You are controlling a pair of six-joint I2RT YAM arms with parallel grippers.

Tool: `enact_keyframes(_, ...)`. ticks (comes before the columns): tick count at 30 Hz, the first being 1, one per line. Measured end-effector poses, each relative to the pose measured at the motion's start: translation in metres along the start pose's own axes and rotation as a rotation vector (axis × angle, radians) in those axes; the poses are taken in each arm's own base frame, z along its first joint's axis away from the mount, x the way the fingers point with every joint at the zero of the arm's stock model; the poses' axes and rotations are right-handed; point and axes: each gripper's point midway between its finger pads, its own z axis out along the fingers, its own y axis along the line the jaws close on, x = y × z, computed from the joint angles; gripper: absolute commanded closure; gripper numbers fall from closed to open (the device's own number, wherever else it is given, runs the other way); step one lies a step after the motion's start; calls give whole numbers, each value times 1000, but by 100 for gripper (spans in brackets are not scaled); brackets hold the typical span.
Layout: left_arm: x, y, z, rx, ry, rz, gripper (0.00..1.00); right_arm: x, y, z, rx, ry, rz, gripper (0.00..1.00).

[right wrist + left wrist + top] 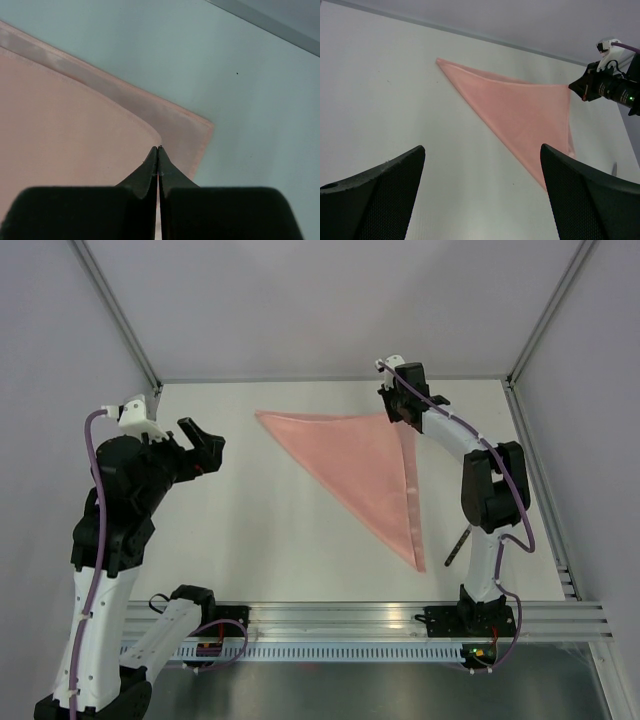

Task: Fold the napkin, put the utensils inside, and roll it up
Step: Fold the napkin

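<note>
Jaws of left gripper (pixel 205 438) wide apart, nothing in them; it hangs above table (pixel 250 540), well left of napkin (pixel 365 465). Napkin lies mid-table, folded into a triangle: one point far-left, one far-right, long point running toward the near edge. Layers don't line up at the far-right corner; lower layer sticks out past the upper. Right gripper (pixel 158 155) sits at that corner, fingers pressed fully together with tips on the upper layer's corner, apparently pinching it. Right of the napkin's near point, knife (pixel 457 545) lies on the table, apart from the napkin; right arm (pixel 490 490) covers most of it in the top view, only a short dark length shows. Aluminium rail (pixel 350 615) runs along the near edge.
</note>
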Motion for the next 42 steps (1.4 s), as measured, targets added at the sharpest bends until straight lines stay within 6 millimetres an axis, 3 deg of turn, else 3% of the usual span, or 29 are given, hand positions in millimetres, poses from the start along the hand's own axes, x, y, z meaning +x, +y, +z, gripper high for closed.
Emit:
enact_keyframes(7,1,1,2,-2,5,12,0,7,-9,9,12,20,11,100)
enact_keyframes(18,2,1,4,-3,9,15,0,-5,-32,12,47,-7,38,100)
enact_keyframes(28,5,2,7,-7,17,15,0,5,-34,25,48,17,41,100)
enact_keyframes(42,6,3,11,-9,25,15,0,9,-47,26,66,22,59,100)
